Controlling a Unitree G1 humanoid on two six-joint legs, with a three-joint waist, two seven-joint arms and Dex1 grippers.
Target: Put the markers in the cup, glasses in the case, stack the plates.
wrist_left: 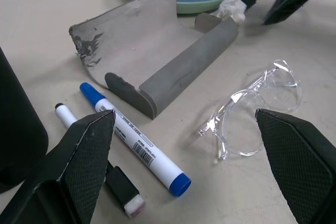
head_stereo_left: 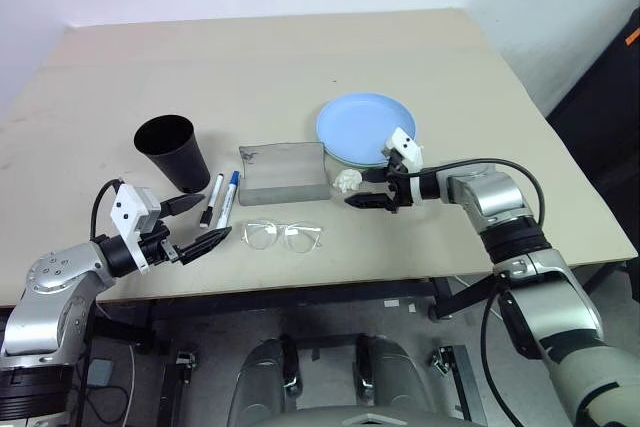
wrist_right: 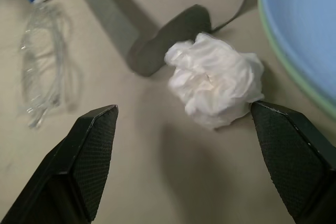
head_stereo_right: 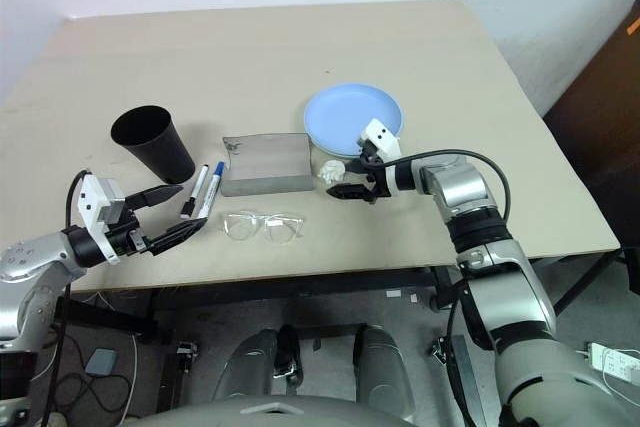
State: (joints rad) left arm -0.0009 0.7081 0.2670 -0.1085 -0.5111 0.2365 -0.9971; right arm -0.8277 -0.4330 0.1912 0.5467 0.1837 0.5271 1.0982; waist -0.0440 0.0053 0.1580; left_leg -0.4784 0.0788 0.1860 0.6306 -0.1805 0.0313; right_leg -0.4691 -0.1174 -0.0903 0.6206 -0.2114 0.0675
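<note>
The black cup (head_stereo_left: pixel 172 150) stands upright at the left. Right of it, two markers lie side by side, one black-capped (head_stereo_left: pixel 212 200) and one blue-capped (head_stereo_left: pixel 227 198). The clear glasses (head_stereo_left: pixel 283 236) lie near the front edge, in front of the open grey case (head_stereo_left: pixel 284 172). The light blue plate (head_stereo_left: pixel 366 127) sits on the pale green plate (wrist_left: pixel 199 7), of which a rim shows. My left gripper (head_stereo_left: pixel 197 223) is open and empty, pointing at the markers and glasses. My right gripper (head_stereo_left: pixel 358 189) is open just above the table, its jaws either side of a white paper wad (wrist_right: pixel 215 85).
The beige table (head_stereo_left: pixel 300 57) stretches back with free room behind the objects. Its front edge runs just below the glasses. The wad lies between the case's right end and the plates.
</note>
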